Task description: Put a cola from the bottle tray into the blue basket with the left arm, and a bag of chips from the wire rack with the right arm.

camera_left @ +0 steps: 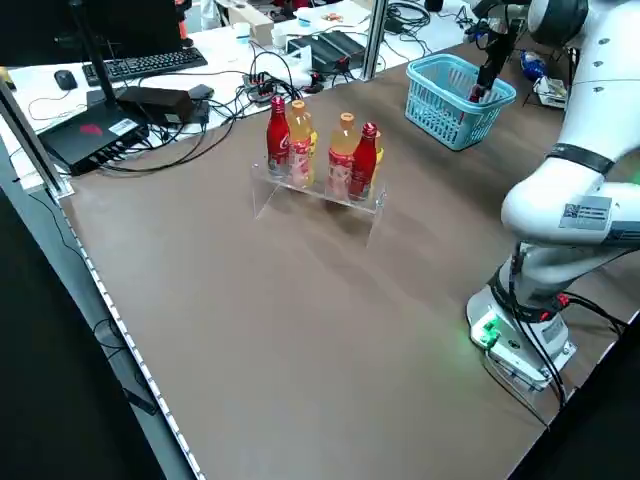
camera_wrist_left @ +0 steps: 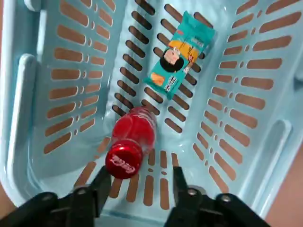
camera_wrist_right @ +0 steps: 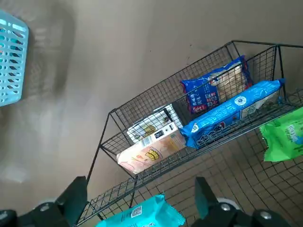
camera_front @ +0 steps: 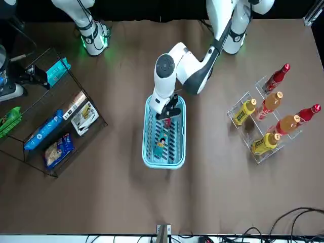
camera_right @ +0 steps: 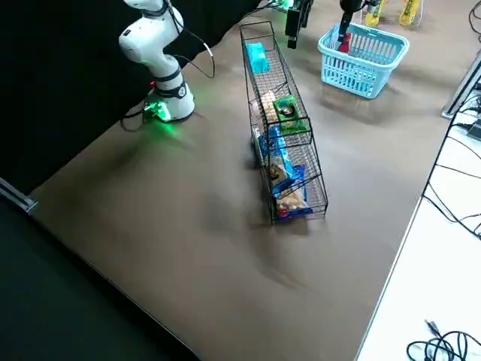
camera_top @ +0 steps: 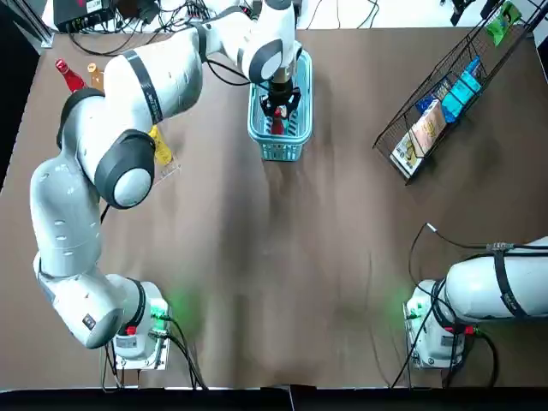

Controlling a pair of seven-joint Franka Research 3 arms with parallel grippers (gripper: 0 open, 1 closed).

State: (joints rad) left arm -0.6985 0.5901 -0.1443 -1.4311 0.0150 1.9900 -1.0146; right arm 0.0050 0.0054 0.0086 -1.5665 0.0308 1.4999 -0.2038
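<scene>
On top, my left claw (camera_top: 278,107) hangs over the blue basket (camera_top: 282,154) at the far middle of the table (camera_top: 257,282). A bit of the red cola (camera_top: 276,128) shows under it. The right arm has its base at the near right. The wire rack (camera_top: 454,86) is at the far right.

From the front, the cola stands at the end of the basket nearest the robot. A bag of chips (camera_front: 162,144) lies flat in the middle of the basket. The bottle tray (camera_front: 268,119) with the other bottles is well apart.

From the left side, the claw comes straight down into the basket.

From the right side, the rack stands between the right arm and the basket.

The left wrist camera tells me most. The cola stands upright, its cap pointing up at the claw. The fingers (camera_wrist_left: 102,182) are spread apart, with the cap between them, close to one finger and with a gap on the other side. I think the bottle is let go, so the claw should lift straight up.

The right wrist camera shows the right claw (camera_wrist_right: 138,187) spread wide, close to the rack's teal bag.
</scene>
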